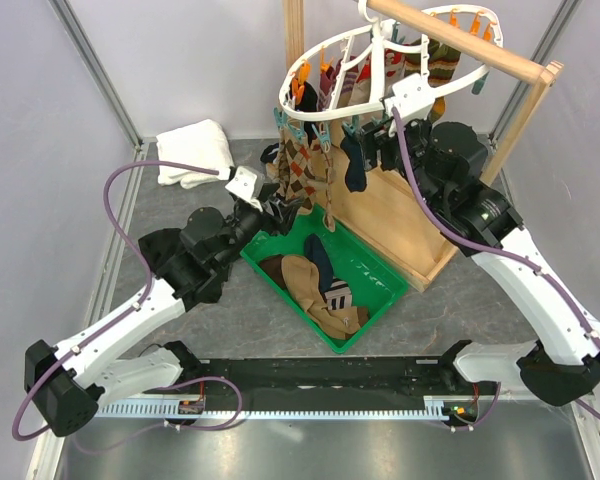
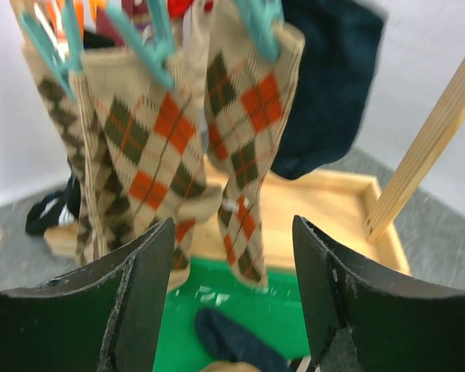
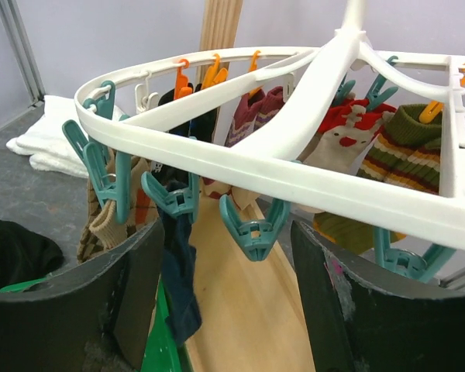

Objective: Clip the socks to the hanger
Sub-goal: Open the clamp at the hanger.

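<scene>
I'm holding my left claw (image 2: 231, 291) wide and empty before argyle socks (image 2: 151, 147) clipped to the hanger (image 3: 294, 184), right claw (image 3: 225, 291) gaping wide under its rim, loose socks (image 1: 302, 277) lying in the green bin (image 1: 377, 275).

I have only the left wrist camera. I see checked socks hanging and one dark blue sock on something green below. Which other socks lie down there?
Observer: The top view shows a green tray holding a tan sock and a striped sock beside that navy sock.
Operator: Is any clip free?
Observer: In the right wrist view, one teal clip under the rim of the hanger holds nothing.
Operator: Where is the right arm?
Observer: The right gripper is open, up at that rim, with the free clip in front of it.
</scene>
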Action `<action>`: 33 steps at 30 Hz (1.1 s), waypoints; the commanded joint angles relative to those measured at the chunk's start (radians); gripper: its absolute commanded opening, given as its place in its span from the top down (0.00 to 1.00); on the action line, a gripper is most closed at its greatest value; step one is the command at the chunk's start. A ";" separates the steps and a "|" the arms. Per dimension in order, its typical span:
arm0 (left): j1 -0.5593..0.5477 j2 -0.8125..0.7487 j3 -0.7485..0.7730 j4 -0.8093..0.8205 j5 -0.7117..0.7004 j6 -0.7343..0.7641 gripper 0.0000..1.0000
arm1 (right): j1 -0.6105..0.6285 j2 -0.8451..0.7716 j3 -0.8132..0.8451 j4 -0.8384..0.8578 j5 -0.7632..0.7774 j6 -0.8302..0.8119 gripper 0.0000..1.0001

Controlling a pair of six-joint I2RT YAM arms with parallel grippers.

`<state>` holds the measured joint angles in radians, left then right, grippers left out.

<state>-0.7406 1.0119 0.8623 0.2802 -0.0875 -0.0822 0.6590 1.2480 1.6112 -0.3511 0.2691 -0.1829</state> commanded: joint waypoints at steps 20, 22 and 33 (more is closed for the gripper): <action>0.004 -0.033 -0.036 -0.026 -0.028 0.081 0.31 | -0.071 0.044 0.044 0.089 -0.119 -0.029 0.45; 0.004 -0.035 -0.037 -0.026 -0.027 0.079 0.31 | -0.073 0.045 0.042 0.089 -0.117 -0.024 0.47; 0.004 -0.035 -0.034 -0.033 -0.024 0.081 0.31 | -0.078 0.056 0.061 0.086 -0.114 0.028 0.71</action>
<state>-0.7406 0.9863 0.8276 0.2321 -0.1036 -0.0402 0.5846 1.3014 1.6241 -0.2958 0.1661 -0.1947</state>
